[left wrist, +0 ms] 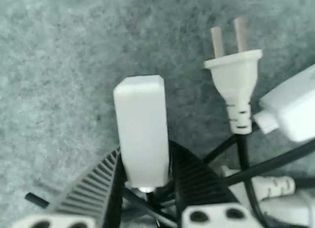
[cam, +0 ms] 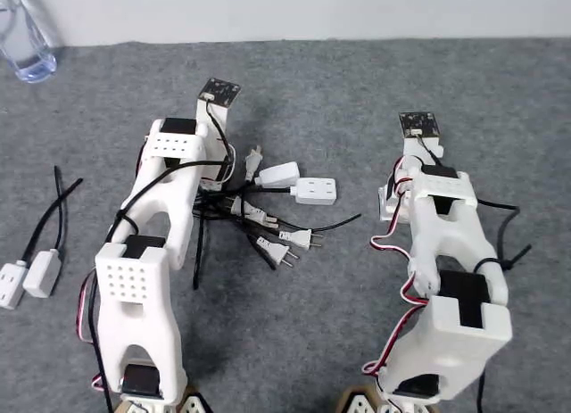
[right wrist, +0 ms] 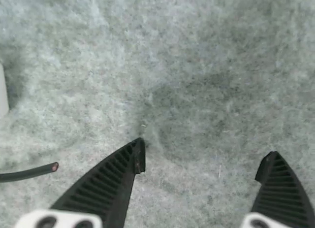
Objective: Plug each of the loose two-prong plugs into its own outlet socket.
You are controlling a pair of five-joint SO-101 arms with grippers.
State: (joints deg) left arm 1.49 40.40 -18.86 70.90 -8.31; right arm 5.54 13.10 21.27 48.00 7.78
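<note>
The left gripper is clamped on a white socket block. Its ribbed black fingers press both long sides, and the block juts past the fingertips over the grey felt. Just beside the block, with a strip of felt between, lies a white two-prong plug. Its prongs point away from the gripper and its black cord runs back under the fingers. A second socket sits just beside the plug's collar.

In the high view the left arm reaches into the middle of the frame, into a tangle of black cords. Two white sockets lie at the tangle's right edge, and several loose plugs fan toward lower centre. At the left edge a pair of sockets lies well apart from the tangle. A clear glass vessel stands in the upper left corner.

The right gripper hangs with its jaws spread wide over plain felt — a black cable end lies near one fingertip. The right arm stands at the right of the high view. A band of felt separates it from the tangle, and felt runs on to the right edge.
</note>
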